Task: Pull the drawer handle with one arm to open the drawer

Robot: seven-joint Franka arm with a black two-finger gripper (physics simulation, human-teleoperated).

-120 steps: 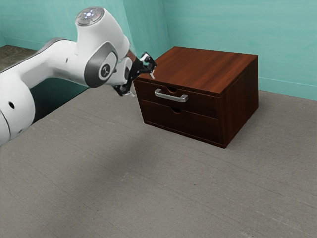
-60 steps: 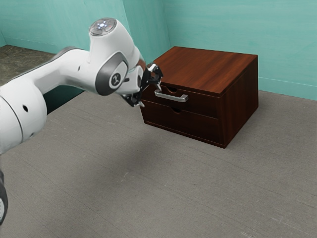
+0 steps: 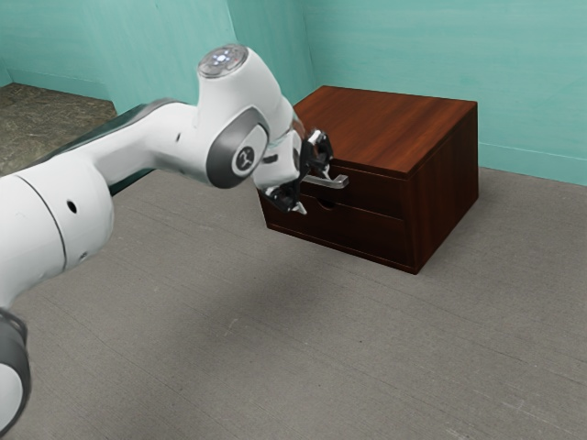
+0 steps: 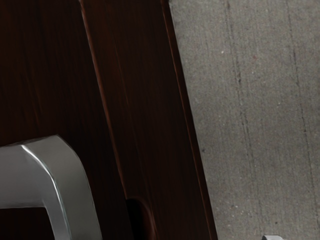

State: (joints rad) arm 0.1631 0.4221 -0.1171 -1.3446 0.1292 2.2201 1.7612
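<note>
Fingers (image 3: 320, 145) of the gripper (image 3: 307, 174) stand spread wide, one above and one below the left end of the silver handle (image 3: 332, 181), and seem to clamp nothing. That handle sits on the top drawer (image 3: 371, 190) of the wooden cabinet (image 3: 394, 128) at the frame's centre, and the drawer looks shut. I judge the reach done; next comes closing squarely on the bar, then pulling straight out from the cabinet's front.

dark wooden drawer (image 3: 362, 186) appears shut; its silver handle (image 3: 332, 181) runs horizontally across the front.
</note>
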